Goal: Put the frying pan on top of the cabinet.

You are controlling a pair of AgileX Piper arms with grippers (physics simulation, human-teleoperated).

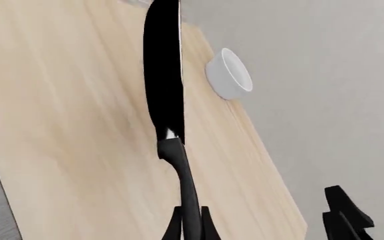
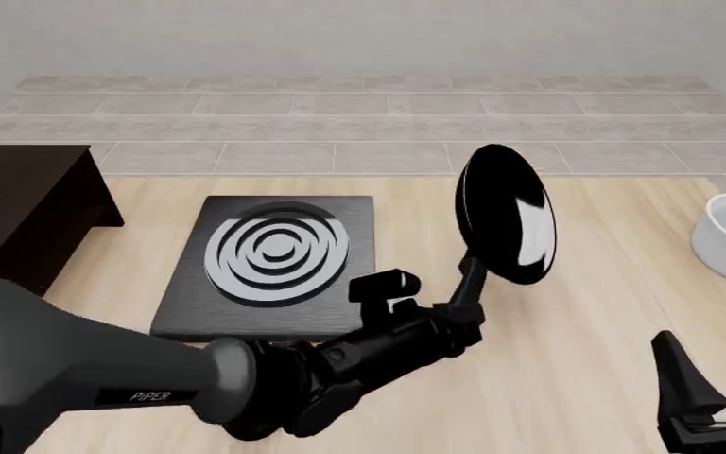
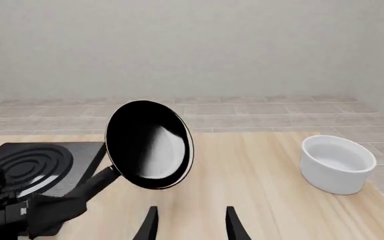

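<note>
My left gripper (image 2: pixel 454 320) is clamped on the frying pan (image 2: pixel 505 215) by its handle, the pan lifted off the table (image 2: pixel 590 312) and tipped on edge. Just to the gripper's left lies the black ringed slab (image 2: pixel 275 260); the cabinet (image 2: pixel 16 213) stands beyond it, far left. My right gripper (image 3: pixel 188 225) hangs low with fingers apart, gripping nothing, the white bowl (image 3: pixel 337 163) ahead to its right.
</note>
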